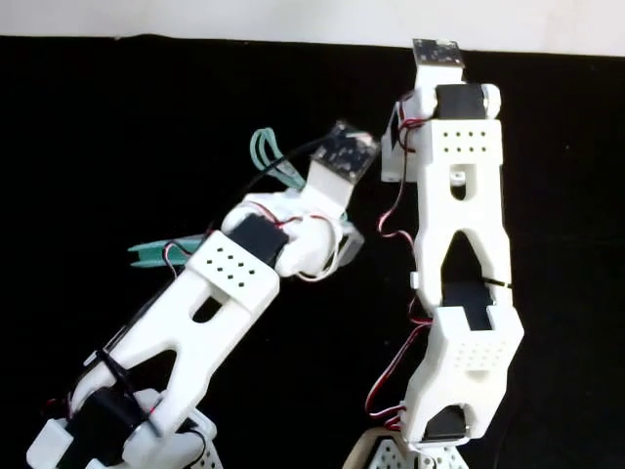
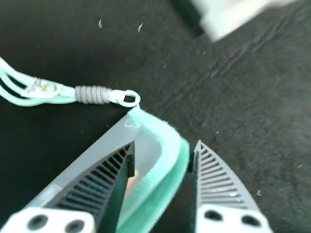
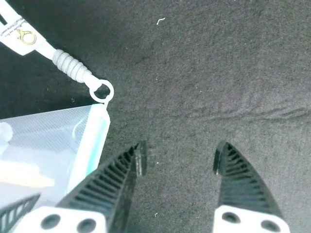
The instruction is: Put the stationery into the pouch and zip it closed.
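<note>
Left gripper (image 2: pixel 164 145) straddles the pouch (image 2: pixel 148 128) corner: pouch edge between the fingers, one finger over its face, the other off its side. Ring (image 2: pixel 129 98) lies just past the fingertips, cord (image 2: pixel 19 90) trailing beyond. Right gripper (image 3: pixel 182 145) hangs over bare table (image 3: pixel 209 73), pouch corner just beside one finger.

A matte black felt-like cloth covers the desk (image 1: pixel 117 117) from edge to edge. Beyond its far edge runs a plain white strip of wall (image 1: pixel 244 18). Tiny white lint specks (image 2: pixel 100 23) dot the cloth, and shallow creases (image 3: pixel 243 114) cross its nap.
</note>
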Robot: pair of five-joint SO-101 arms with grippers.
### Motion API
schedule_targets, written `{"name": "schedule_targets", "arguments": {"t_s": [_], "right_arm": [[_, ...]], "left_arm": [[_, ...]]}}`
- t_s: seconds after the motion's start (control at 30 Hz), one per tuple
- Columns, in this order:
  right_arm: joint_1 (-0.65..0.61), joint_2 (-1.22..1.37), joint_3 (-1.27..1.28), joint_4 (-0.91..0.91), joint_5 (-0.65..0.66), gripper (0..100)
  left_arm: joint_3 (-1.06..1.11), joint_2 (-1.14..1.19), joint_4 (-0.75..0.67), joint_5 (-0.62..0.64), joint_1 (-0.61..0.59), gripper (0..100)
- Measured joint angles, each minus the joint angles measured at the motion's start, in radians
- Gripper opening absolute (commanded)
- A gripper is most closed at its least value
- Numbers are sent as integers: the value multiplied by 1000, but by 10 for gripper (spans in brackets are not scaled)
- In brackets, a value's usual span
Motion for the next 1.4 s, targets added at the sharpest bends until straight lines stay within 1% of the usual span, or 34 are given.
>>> {"name": "schedule_targets", "arguments": {"t_s": [0.13, 0.3, 0.37, 0.5, 0.6, 0.77, 0.9, 0.97, 1.03, 1.1, 1.17, 1.3, 1.4], "right_arm": [[0, 0, 0, 0, 0, 231], [2, 0, 0, 0, 0, 228], [5, 0, 0, 0, 0, 193], [5, -17, 2, 0, 0, 77], [2, -77, 5, 0, 0, 28], [-5, -210, 5, 0, 0, 22], [-3, -302, 5, 0, 0, 22], [-3, -348, 9, 0, 0, 22], [-6, -396, 37, 0, 0, 22], [-31, -457, 97, 0, 0, 22], [-74, -529, 181, 0, 0, 22], [-163, -687, 341, 0, 0, 22], [-195, -812, 413, 0, 0, 22]], "left_arm": [[-127, 0, 112, 0, 54, 204], [-238, 0, 204, 0, 86, 200], [-262, 0, 226, 0, 84, 200], [-305, 0, 245, 0, 80, 200], [-354, 0, 258, 0, 38, 200], [-459, 0, 339, 0, -52, 199], [-572, -2, 440, 0, -126, 194], [-638, -2, 499, 0, -172, 155], [-717, -2, 555, 0, -215, 95], [-798, -2, 612, 0, -252, 41], [-878, -2, 657, 0, -293, 16], [-1025, -3, 741, 0, -374, 11], [-1076, -35, 769, 0, -411, 11]]}}
